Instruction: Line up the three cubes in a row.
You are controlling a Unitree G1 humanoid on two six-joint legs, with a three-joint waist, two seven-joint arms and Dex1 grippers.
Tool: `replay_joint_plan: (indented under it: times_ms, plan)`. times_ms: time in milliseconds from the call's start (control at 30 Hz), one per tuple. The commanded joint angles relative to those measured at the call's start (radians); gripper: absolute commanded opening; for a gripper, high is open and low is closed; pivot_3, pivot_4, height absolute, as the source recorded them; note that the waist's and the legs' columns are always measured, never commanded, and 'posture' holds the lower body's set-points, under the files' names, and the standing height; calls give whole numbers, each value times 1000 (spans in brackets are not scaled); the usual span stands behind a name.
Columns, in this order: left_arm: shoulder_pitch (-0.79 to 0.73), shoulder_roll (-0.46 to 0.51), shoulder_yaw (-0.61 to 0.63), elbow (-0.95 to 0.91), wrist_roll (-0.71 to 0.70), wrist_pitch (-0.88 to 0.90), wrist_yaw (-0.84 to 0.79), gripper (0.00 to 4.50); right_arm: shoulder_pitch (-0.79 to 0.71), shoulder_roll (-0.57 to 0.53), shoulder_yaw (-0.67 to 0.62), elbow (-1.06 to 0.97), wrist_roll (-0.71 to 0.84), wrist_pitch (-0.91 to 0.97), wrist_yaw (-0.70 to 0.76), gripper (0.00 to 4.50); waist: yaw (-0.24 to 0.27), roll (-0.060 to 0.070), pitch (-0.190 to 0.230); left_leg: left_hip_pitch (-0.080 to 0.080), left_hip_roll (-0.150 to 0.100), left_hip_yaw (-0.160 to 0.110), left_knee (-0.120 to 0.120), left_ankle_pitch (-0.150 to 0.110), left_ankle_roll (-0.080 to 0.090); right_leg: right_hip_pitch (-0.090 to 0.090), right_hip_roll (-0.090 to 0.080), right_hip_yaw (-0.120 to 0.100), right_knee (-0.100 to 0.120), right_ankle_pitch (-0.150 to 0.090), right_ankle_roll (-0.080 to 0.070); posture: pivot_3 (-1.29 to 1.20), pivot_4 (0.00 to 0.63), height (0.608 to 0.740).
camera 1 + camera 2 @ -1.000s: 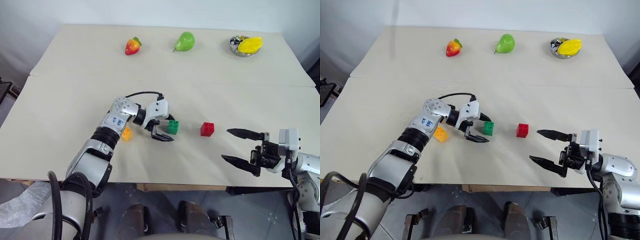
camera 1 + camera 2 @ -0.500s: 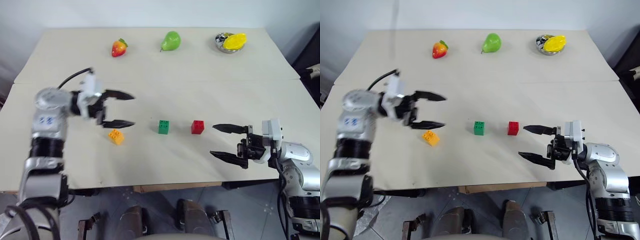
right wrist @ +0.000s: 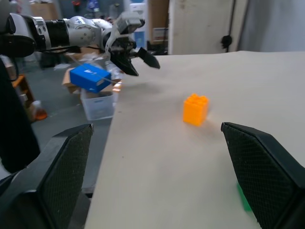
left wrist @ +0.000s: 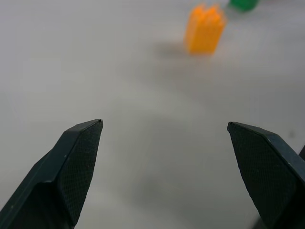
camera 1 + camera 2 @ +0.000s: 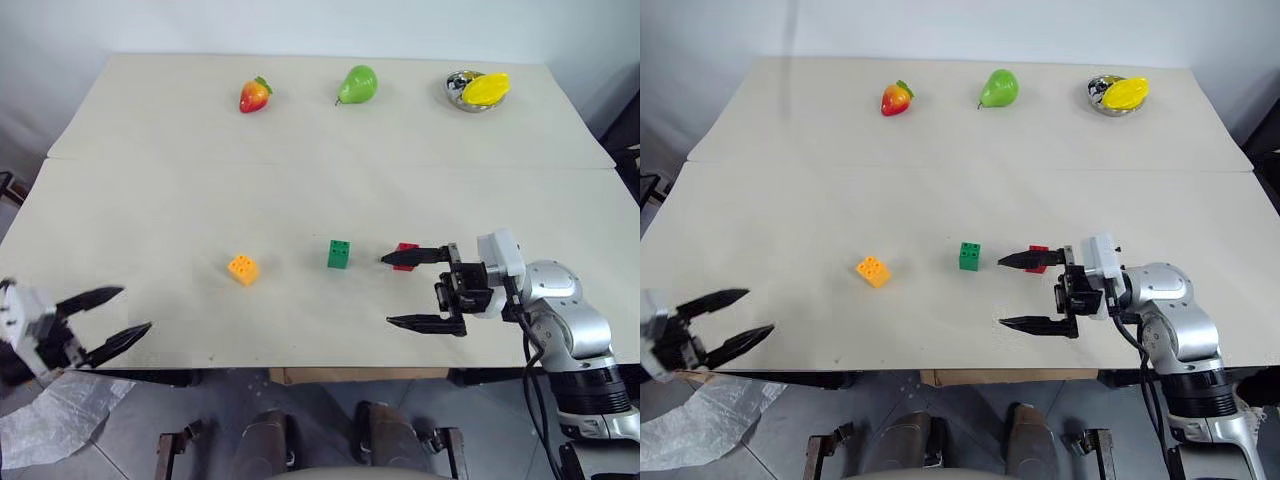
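Three cubes lie near the table's front: orange-yellow cube (image 5: 243, 269) on the left, green cube (image 5: 339, 254) in the middle, red cube (image 5: 405, 256) to its right. My right gripper (image 5: 385, 290) is open, level and pointing left; its far finger crosses in front of the red cube, and I cannot tell whether they touch. My left gripper (image 5: 136, 308) hangs open with nothing in it, just over the table's front left corner. The left wrist view looks across bare table to the orange-yellow cube (image 4: 205, 28) and green cube (image 4: 244, 4).
A toy strawberry (image 5: 255, 95), a green pear (image 5: 358, 84) and a metal bowl (image 5: 462, 82) holding a yellow thing stand along the far edge. A seam runs across the table (image 5: 300, 190). A blue box (image 3: 93, 78) sits off the table's left side.
My left gripper left the green cube and drew back to the table's front left corner. My right gripper moved left up to the red cube. The camera shifted; the cubes stayed put.
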Motion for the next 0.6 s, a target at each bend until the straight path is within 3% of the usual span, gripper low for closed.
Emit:
replay_joint_plan:
  times_ms: [33, 200, 333, 400, 600]
  plan:
    - [34, -25, 16, -94, -43, 4, 37, 4453, -3, -4, -22, -35, 17, -1, -7, 4500, 5, 0, 0, 0, 0, 0, 0, 0, 0, 0, 0, 0, 0, 0, 0, 0, 150, 740]
    - [-70, -140, -93, -270, -32, 10, 231, 4453, 79, -77, -118, 9, 22, -27, 22, 4500, 23, -1, -1, 0, -2, -1, 0, 0, 1, 1, -3, 0, -1, 1, -1, 0, 150, 740]
    - [-139, -166, -218, -317, 0, 50, 295, 4453, 131, -106, -170, 54, 15, -50, 39, 4500, 21, -2, -1, 0, -2, 1, 0, 0, 1, 1, -1, 0, -1, 2, -1, 0, 150, 740]
    - [-166, -172, -266, -313, -2, 49, 296, 4453, 152, -117, -182, 74, 2, -69, 51, 4500, 12, -2, -2, 1, -1, 2, -1, 0, 1, 1, 1, 0, -1, 2, -1, 0, 150, 740]
    - [-363, -225, -435, -61, 123, -37, 346, 4453, 204, -116, -206, 125, -21, -96, 37, 4500, 3, -1, -2, 1, -3, 4, 0, 0, 1, 1, 2, 0, -1, 2, -1, 0, 150, 740]
